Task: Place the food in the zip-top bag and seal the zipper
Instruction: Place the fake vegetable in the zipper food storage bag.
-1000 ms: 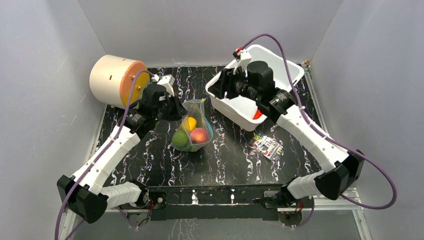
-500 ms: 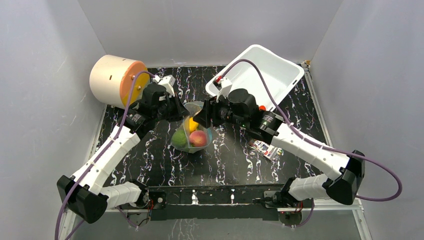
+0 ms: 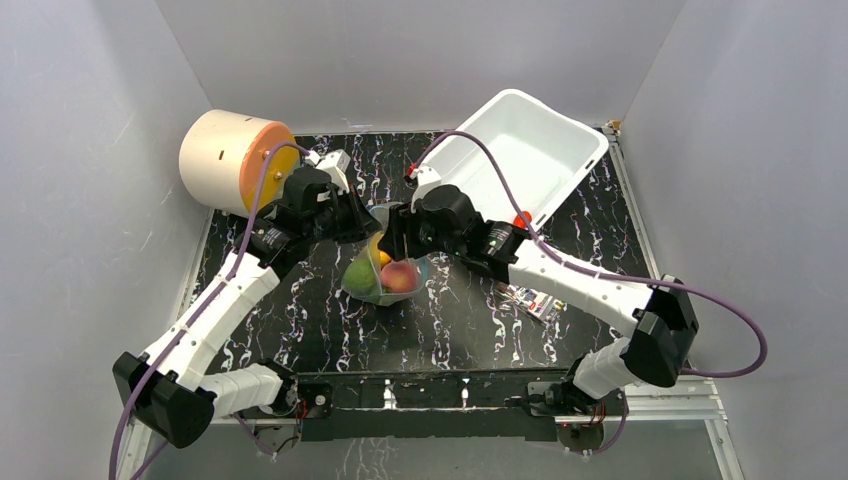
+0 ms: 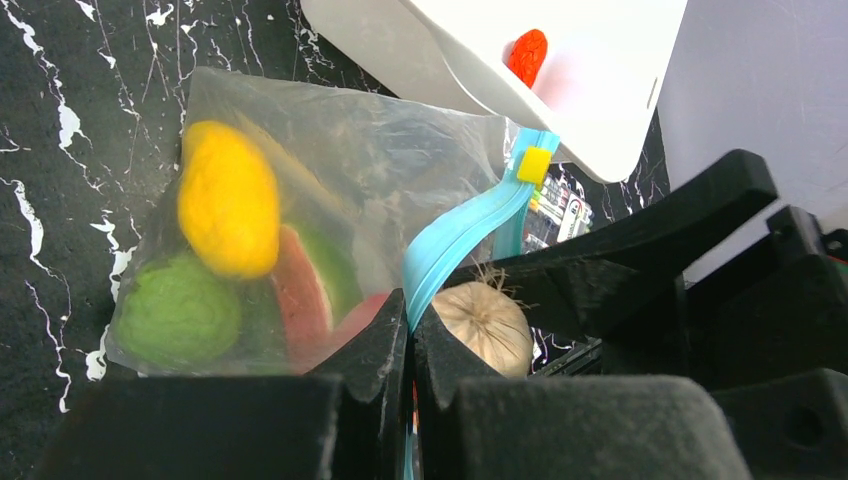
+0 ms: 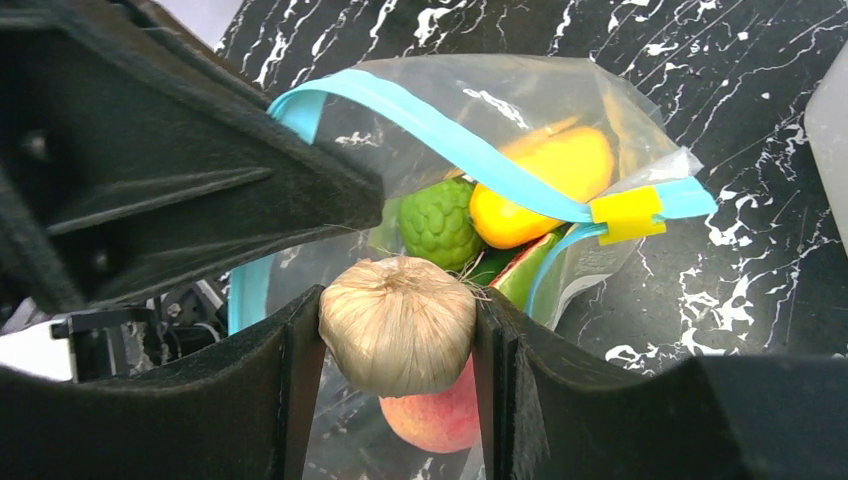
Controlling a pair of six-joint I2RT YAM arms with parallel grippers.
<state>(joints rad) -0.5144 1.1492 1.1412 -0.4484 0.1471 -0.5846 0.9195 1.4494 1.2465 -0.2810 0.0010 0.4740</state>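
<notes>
Gaping clear bag (image 5: 560,90) | teal zipper (image 5: 450,138) parted | tan garlic (image 5: 397,325) at mouth

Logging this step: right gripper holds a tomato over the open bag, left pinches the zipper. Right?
No: the right gripper holds a garlic bulb, not a tomato, per the right wrist view. It is over the open bag; the left gripper pinches the zipper.

Left hand (image 4: 408,322), right hand (image 5: 397,345) (left closed, right partly open around the garlic)
</notes>
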